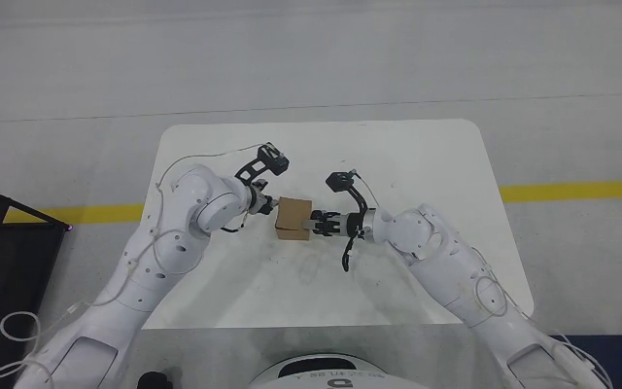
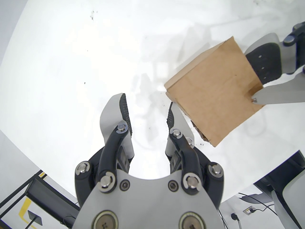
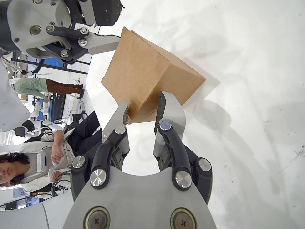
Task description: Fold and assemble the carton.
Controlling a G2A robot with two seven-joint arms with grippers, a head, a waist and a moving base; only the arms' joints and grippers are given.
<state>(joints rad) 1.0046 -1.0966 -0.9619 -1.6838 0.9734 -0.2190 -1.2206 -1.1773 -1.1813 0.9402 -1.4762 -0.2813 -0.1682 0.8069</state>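
Right claw [image 3: 143, 110]: closed on the right-hand corner of the carton [image 3: 147, 72], one finger on either face of the cardboard wall; bite shallow, close to the edge

Left claw [image 2: 147, 114]: spread open, holding nothing; set at the carton's left side, one fingertip [image 2: 172, 113] at or against the left edge, contact not certain

Carton: brown, box-shaped, near the middle of the white tabletop [image 1: 408, 165], between the two claws; left end shows doubled cardboard layers not lying flush, with a ragged edge beneath. Whether it sits on the tabletop or is held slightly off it cannot be told

Hazards, as judged:
1. Slip: the sole hold is a corner pinch; a push from the left claw would probably pivot the carton round that corner or twist it free
2. Crush: cardboard at the pinch looks creased; more squeeze or a sideways pull may buckle or tear the wall
3. Misfold: the left claw stands off-centre to the left end; pressing there could drive the loose layer in askew, or catch a finger between layers
4. Spring-back: layers not locked are likely to reopen once the right claw lets go
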